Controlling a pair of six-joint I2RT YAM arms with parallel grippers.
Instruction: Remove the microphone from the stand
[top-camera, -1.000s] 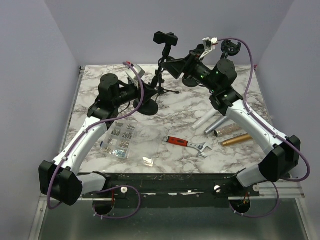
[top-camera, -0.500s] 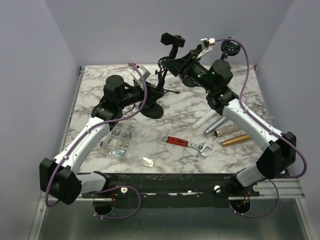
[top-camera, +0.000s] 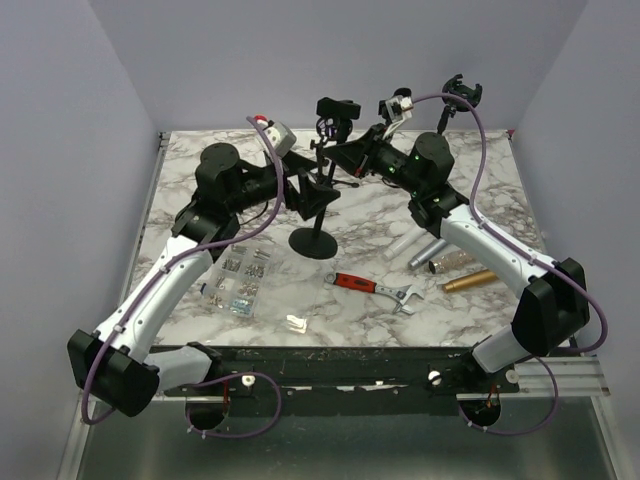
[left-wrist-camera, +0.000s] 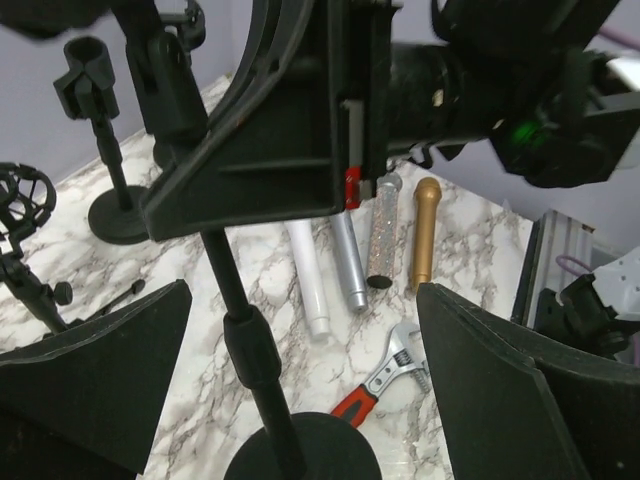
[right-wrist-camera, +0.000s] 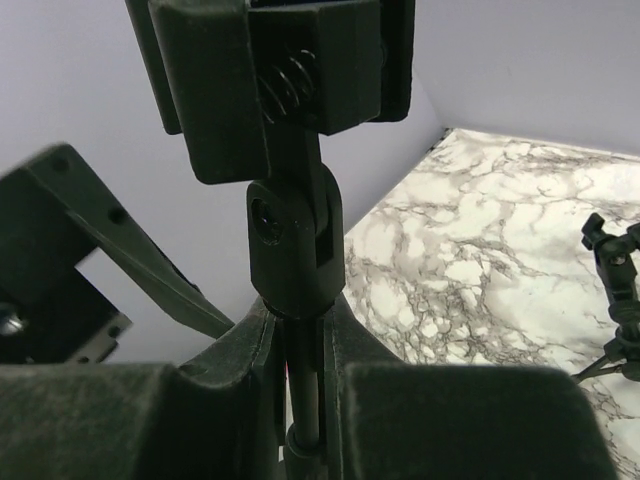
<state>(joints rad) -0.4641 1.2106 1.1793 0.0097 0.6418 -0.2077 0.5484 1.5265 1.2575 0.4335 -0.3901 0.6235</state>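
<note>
The black stand (top-camera: 322, 205) rises from its round base (top-camera: 313, 243) in the middle of the table, with a black clamp head (top-camera: 338, 107) on top. My right gripper (top-camera: 338, 156) is shut on the stand's thin pole (right-wrist-camera: 305, 390) just under the swivel joint (right-wrist-camera: 292, 250). My left gripper (top-camera: 312, 190) is open lower down. The pole (left-wrist-camera: 240, 330) passes between its fingers (left-wrist-camera: 100, 350) and touches neither. Several microphones (top-camera: 435, 255) lie on the table at the right, also seen as microphones (left-wrist-camera: 382, 230) in the left wrist view. I cannot tell whether the clamp holds one.
A red-handled wrench (top-camera: 372, 287) lies near the base. A clear box of screws (top-camera: 238, 280) sits front left, a small white piece (top-camera: 296, 322) by the front edge. A second stand (left-wrist-camera: 103, 150) and a shock-mount tripod (right-wrist-camera: 615, 285) stand at the back.
My left gripper has let go of the stand and opened wide. My right gripper has closed on the upper pole. The stand's base has shifted toward the front right.
</note>
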